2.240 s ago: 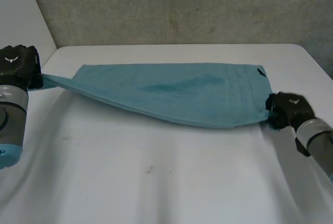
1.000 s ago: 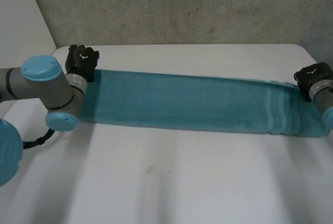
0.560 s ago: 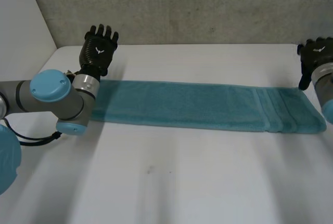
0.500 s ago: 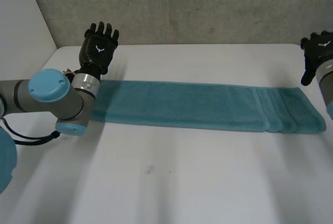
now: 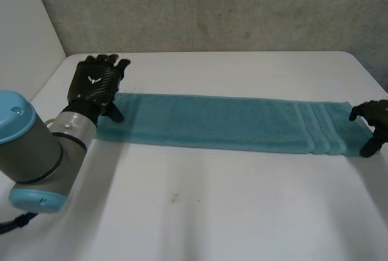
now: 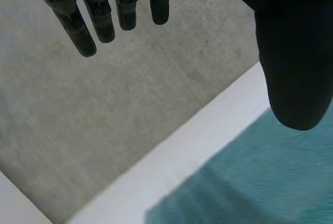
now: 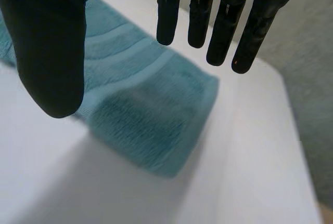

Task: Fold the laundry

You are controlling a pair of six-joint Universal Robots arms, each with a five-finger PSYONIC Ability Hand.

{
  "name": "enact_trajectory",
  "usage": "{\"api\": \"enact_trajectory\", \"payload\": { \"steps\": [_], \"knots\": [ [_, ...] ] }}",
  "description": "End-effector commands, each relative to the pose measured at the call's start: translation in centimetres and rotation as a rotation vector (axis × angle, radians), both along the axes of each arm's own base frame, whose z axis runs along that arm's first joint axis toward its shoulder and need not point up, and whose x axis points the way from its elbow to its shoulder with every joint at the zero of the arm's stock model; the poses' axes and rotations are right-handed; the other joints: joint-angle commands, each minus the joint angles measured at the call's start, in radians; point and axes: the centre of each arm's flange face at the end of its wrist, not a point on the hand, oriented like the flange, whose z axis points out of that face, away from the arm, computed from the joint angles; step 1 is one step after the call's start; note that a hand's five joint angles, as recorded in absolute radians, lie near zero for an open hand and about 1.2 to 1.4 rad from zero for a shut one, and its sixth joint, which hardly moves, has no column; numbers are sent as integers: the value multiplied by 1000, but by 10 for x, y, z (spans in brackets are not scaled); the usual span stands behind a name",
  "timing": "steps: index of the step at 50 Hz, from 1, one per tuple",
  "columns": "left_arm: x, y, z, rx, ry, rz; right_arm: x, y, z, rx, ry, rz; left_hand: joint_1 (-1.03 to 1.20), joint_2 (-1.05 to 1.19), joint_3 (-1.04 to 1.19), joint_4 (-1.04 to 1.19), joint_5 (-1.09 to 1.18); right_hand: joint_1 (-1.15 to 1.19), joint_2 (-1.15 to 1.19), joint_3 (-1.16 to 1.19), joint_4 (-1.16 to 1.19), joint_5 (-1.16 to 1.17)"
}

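Towel (image 5: 224, 122) strip (bare table (image 5: 212, 212) nearside)

No legible text (white emblem (image 5: 92, 80), left hand (image 5: 98, 91))

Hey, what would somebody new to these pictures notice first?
A long teal towel, folded into a narrow strip, stretches across the white table. A black hand sits at each end, both open: the left hand at the plain end, the right hand by the striped end.
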Motion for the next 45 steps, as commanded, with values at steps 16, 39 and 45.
{"api": "enact_trajectory", "payload": {
  "steps": [16, 39, 45],
  "knots": [
    [15, 7, -9, 148, 124, 96, -24, -23, -32, -23, -26, -19, -24, -31, -43, -32, -47, 319, 260, 251, 249, 266],
    [15, 9, -11, 155, 121, 97, -44, -45, -45, -21, 20, -105, -24, -31, -43, -32, -47, 1007, 949, 940, 938, 955],
    [15, 10, -9, 151, 123, 94, -109, -63, -15, -139, 149, -368, -24, -31, -43, -32, -47, 1007, 949, 940, 938, 955]
  ]
}}
